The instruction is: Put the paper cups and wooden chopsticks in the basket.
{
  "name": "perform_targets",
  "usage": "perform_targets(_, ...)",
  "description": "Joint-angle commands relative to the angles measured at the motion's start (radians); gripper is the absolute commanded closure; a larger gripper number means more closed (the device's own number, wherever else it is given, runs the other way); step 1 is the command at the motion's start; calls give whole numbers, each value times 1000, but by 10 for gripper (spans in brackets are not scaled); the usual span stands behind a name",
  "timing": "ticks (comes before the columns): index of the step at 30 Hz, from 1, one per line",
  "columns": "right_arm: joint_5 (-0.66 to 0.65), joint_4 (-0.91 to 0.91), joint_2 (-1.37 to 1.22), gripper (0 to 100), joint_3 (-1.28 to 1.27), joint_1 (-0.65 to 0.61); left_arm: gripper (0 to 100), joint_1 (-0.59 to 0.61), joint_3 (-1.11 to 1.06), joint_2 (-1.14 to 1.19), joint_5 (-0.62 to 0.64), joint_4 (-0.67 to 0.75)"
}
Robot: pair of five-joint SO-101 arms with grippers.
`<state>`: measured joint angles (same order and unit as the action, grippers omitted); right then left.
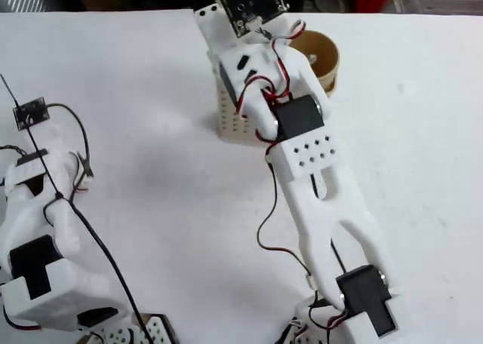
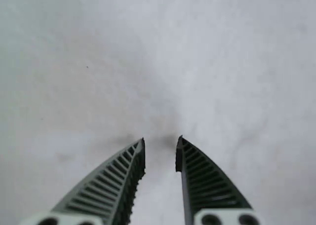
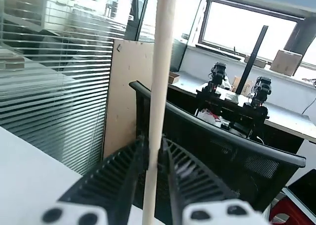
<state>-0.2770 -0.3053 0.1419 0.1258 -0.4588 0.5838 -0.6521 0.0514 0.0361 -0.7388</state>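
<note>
Right gripper (image 3: pixel 154 158): fingers clamped on a pale round wooden chopstick (image 3: pixel 160 77), which stands upright between the ribbed pads with its upper end out of view. The right arm (image 1: pixel 302 155) lies over the white perforated basket (image 1: pixel 226 125) at the far side and hides most of it. A tan paper cup (image 1: pixel 326 57) sits beside the basket on the right, partly covered. Left gripper (image 2: pixel 160 146): slightly parted and empty over the open white table (image 2: pixel 148 47).

A robotics lab office: blinds (image 3: pixel 44 92), mesh chair (image 3: pixel 232 156), desk (image 3: pixel 291 117) carrying small robot arms (image 3: pixel 216 77).
</note>
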Motion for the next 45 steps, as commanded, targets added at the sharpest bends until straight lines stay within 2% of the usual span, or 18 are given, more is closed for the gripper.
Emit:
perform_targets(1,9,21,15,980,48,18,880,-13,3,-5,5,15)
perform_targets(7,9,-22,15,978,49,18,880,-13,3,-5,5,15)
perform_targets(13,9,-64,15,857,48,39,880,-12,3,-5,5,15)
perform_targets(19,9,-163,16,851,48,39,880,-12,3,-5,5,15)
perform_targets(22,9,-303,47,872,48,39,880,-10,3,-5,5,15)
perform_targets(26,9,-598,120,986,46,39,880,-10,3,-5,5,15)
perform_targets(31,9,-986,229,973,-2,38,880,-10,3,-5,5,15)
perform_targets(38,9,-1296,478,982,-321,39,879,-13,15,-16,5,14)
perform_targets(41,9,-1313,613,982,-549,39,880,-7,57,-19,5,-20)
perform_targets(45,9,-1270,832,982,-841,39,880,-7,143,-82,5,-183)
